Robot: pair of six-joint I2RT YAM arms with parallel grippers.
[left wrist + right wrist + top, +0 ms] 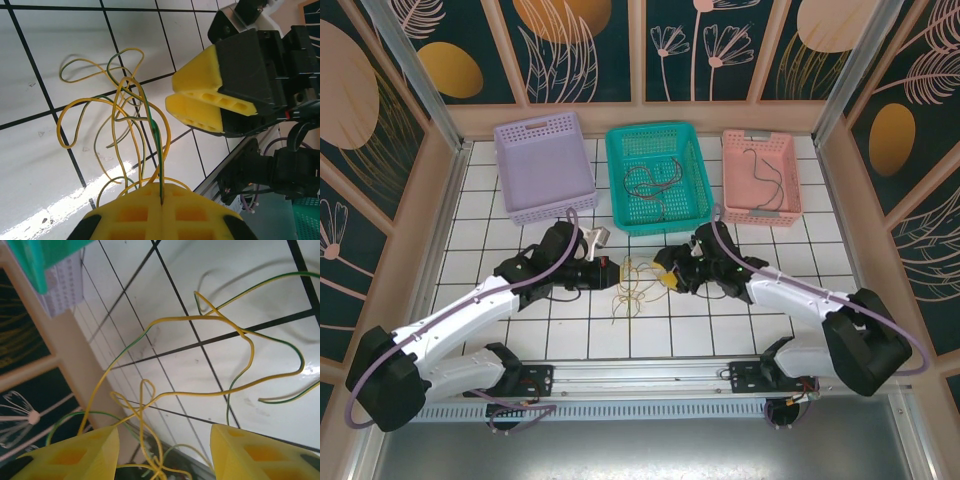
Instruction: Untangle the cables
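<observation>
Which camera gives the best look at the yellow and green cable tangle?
The left wrist view: the cable tangle spreads out nearly whole, its strands running into the left gripper. The right wrist view crops its loops; the top external view shows it tiny, strands blurred together.

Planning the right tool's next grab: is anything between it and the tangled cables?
Nothing visible does. The right tool is open, with the cables looping directly in front of it. The left tool pinches one strand at the far side.
</observation>
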